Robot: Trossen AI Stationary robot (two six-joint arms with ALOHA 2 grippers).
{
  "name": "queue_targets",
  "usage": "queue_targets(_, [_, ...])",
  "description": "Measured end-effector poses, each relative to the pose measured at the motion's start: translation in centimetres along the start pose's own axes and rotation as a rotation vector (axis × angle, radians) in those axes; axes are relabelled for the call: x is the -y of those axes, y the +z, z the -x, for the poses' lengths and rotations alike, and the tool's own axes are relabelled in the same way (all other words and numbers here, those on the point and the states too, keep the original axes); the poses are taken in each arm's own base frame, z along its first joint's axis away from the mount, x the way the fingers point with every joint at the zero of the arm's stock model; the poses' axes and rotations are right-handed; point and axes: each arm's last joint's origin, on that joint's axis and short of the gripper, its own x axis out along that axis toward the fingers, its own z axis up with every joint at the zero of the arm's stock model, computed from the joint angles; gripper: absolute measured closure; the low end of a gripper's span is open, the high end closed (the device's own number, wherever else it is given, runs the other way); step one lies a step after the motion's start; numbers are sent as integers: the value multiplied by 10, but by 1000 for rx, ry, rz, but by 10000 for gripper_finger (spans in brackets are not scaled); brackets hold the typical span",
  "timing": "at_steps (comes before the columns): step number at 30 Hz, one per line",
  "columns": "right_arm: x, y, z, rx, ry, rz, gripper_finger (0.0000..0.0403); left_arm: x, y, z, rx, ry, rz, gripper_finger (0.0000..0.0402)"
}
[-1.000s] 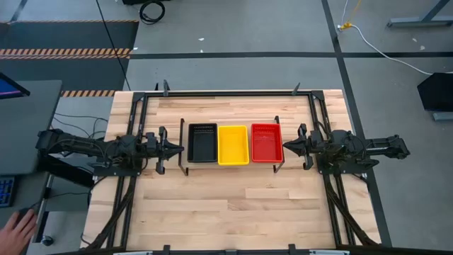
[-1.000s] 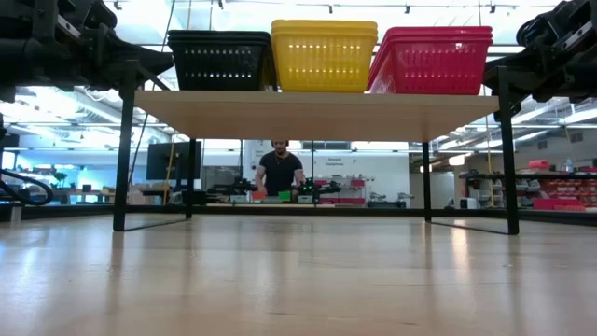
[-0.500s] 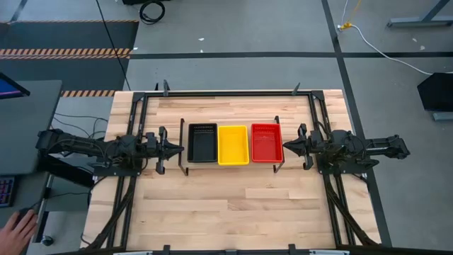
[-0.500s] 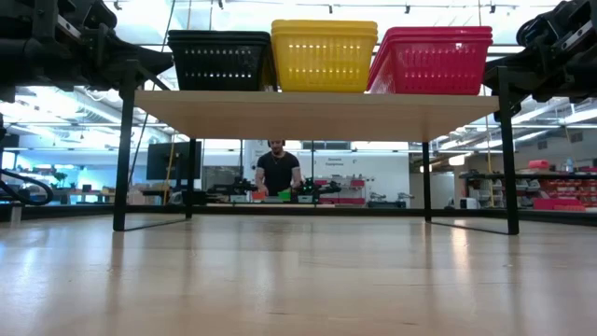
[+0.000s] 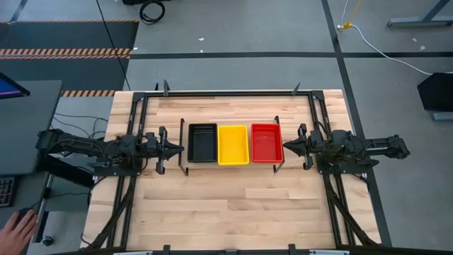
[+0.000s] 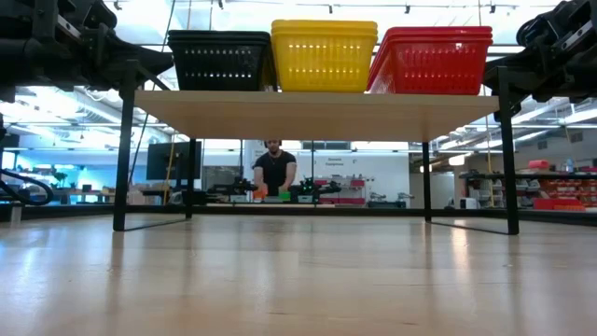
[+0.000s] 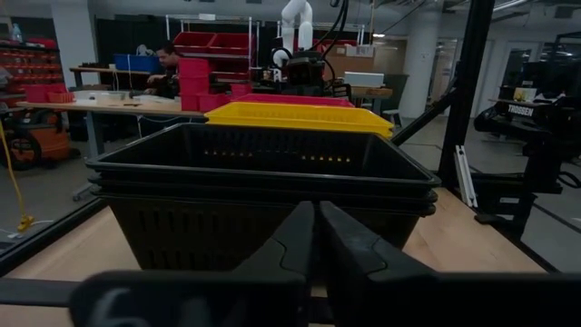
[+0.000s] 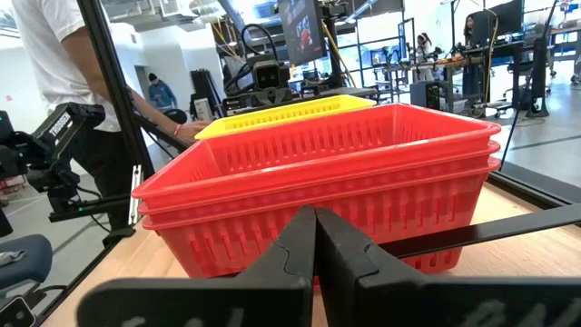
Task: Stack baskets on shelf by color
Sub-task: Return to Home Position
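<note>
Three stacks of baskets stand side by side with their bottoms on the shelf [image 6: 308, 114]: black [image 5: 202, 142] at the left, yellow [image 5: 233, 144] in the middle, red [image 5: 267, 142] at the right. In the wrist views the black stack [image 7: 263, 195] and the red stack [image 8: 336, 186] show their nested rims. My left gripper [image 5: 180, 148] is shut, pointing level, just left of the shelf and short of the black stack. My right gripper [image 5: 286, 147] is shut, pointing level, just right of the shelf and short of the red stack. Neither holds anything.
The shelf stands on thin black legs [image 6: 122, 149] in the middle of the wooden tabletop [image 5: 233, 205], with bare wood near and far of it. A person's hand [image 5: 18, 228] shows beyond the table's near left corner. A person [image 6: 273, 173] works at a bench far behind.
</note>
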Motion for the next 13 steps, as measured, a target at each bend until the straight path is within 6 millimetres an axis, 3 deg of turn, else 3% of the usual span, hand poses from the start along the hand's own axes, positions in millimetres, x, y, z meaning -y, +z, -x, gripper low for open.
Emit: queue_targets(13, [0, 0, 0, 0, 0, 0, 391, 0, 0, 0, 0, 0, 0, 367])
